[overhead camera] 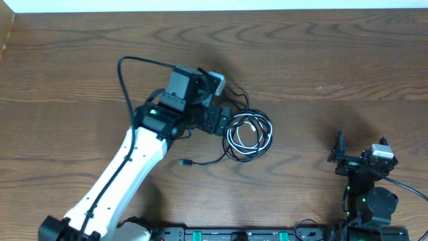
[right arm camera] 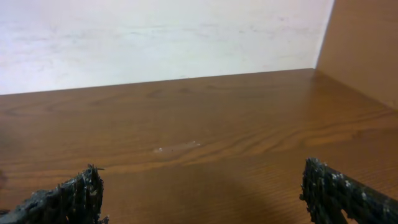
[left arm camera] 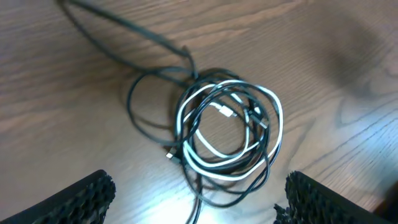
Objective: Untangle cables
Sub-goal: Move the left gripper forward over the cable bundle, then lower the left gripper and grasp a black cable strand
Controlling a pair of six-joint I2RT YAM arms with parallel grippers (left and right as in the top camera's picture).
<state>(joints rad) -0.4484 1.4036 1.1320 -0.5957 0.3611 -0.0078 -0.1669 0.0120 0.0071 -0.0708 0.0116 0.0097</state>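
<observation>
Left arm, one: two left fingers [left arm camera: 81,196], dark and textured, spread wide apart and holding nothing. They hang over the tabletop [overhead camera: 321,53], brown wood grain, and touch neither cord.

Cables, two, tangled into one loose coil:
- Black cable [left arm camera: 134,106], one: thin, wound in several overlapping loops. A long tail runs out of the coil, away from the left fingers. In the overhead view another strand leaves the coil and ends in one small plug [overhead camera: 185,162], lying flat beside the left arm.
- White cable [left arm camera: 277,118], one: shorter, wound in a few loops inside and across the black loops, the two crossing at many places.

The coil lies flat on the tabletop, just ahead of the left fingers and centred in the gap between them.

Right arm, one: two right fingers [right arm camera: 68,199], dark and textured, likewise spread wide and empty. Only bare wood lies before them. The coil is well apart from them, off to their left.
</observation>
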